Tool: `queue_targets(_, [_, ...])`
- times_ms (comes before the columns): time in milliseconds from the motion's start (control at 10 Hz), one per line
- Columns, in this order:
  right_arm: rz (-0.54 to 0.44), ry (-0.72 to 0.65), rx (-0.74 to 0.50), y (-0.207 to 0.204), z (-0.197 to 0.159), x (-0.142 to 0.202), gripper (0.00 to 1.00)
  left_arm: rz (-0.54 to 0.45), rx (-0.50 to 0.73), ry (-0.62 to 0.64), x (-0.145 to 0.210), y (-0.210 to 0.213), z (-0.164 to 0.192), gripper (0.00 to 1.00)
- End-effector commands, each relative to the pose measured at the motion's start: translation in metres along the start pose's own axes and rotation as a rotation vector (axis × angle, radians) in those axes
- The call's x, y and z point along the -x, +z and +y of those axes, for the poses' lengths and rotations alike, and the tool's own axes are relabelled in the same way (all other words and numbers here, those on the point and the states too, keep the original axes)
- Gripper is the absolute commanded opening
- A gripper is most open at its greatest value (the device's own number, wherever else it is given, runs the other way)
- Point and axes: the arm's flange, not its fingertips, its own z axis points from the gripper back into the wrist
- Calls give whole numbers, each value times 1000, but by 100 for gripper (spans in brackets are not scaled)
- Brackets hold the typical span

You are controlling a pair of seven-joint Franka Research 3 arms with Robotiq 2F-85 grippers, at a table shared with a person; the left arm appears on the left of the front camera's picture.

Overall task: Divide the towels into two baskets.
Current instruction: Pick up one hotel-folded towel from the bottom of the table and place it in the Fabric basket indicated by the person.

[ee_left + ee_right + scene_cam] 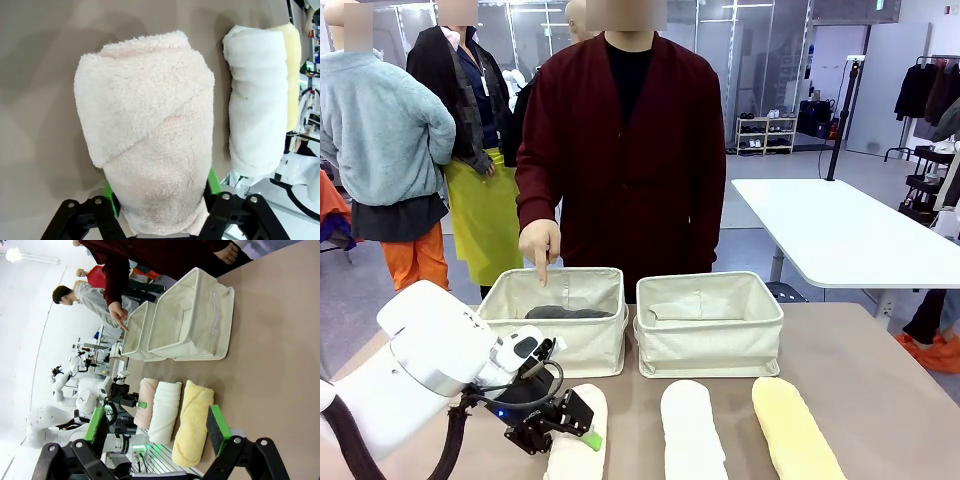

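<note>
The desk (880, 360) carries the left basket (590, 348), holding the dark grey towel (568, 312), beside the right basket (710, 348). Before them lie the cream towel (585, 405), white towel (692, 435) and yellow towel (795, 430); the left tool (161, 200) clamps the cream towel, and the right tool (157, 427) stands released.

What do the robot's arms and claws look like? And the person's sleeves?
The left arm is white and rounded, with a black cable. The left gripper and right gripper are black with green pads. The person's sleeve is dark red.
</note>
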Motion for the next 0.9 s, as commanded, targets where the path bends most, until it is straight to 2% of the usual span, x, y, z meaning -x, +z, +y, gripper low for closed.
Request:
queue_targets(0, [2,8,-5,2,2,2,100,-45,1,-23,130,43,22,35])
queue_targets(100, [2,8,-5,2,2,2,100,-59,5,-25,129,47,21,0])
queue_targets(400, [2,8,-5,2,2,2,100,-74,-14,-71,127,70,4,0])
queue_targets(500, [2,8,-5,2,2,2,100,-52,-44,-155,124,90,-17,38])
queue_targets(600, [2,8,-5,2,2,2,100,-67,-46,-212,114,114,-36,38])
queue_targets(700, [2,8,-5,2,2,2,100,-27,-66,-296,105,137,-55,38])
queue_targets(800, [2,8,-5,2,2,2,100,-32,-104,-385,95,156,-71,38])
